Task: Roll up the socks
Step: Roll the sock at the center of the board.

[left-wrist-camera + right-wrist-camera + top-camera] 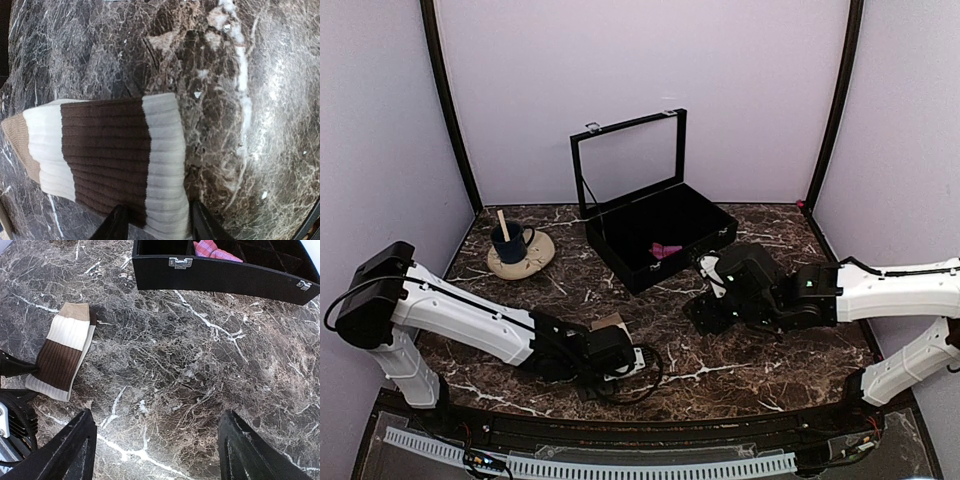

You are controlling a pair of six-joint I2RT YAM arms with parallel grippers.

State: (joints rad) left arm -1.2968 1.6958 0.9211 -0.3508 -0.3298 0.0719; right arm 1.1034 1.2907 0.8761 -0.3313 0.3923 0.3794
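A: What can't we make out?
B: From above, the cream-and-brown sock [105, 155] is nearly all hidden behind the left wrist — only a tan corner peeks out. The pink sock [212, 249] is cut off by the top edge of the right wrist view. It lies inside the black case [225, 275], in a compartment just behind the front wall.
A: And the left claw [156, 224]?
B: Only its two fingertips show, at the bottom of its own view. They stand apart with the sock's white cuff end between them: one tip over the ribbed cloth, the other at the cuff's edge. Whether they pinch it, I cannot tell.
A: The sock itself?
B: Flat on the marble table [200, 365], well apart from the case.
A: The right claw [156, 440]?
B: Spread wide above bare marble, holding nothing — the banded sock lies well off toward the left arm.
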